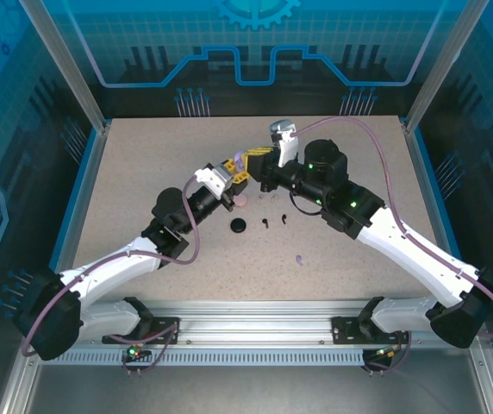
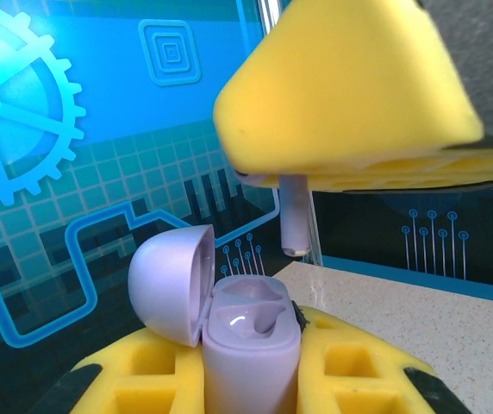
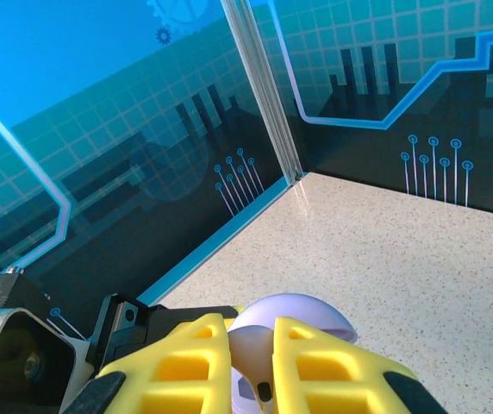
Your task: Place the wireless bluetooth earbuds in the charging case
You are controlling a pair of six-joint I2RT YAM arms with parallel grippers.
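My left gripper is shut on the lilac charging case, holding it upright above the table with its lid swung open to the left. Both moulded wells look empty. My right gripper is shut on a lilac earbud. In the left wrist view its stem hangs from the right arm's yellow finger, a short way above the case and apart from it. From the top, both grippers meet mid-table. A second lilac earbud lies on the table.
On the table below the grippers lie a pale pink piece, a round black case and two black earbuds. Blue walls with metal posts ring the speckled table.
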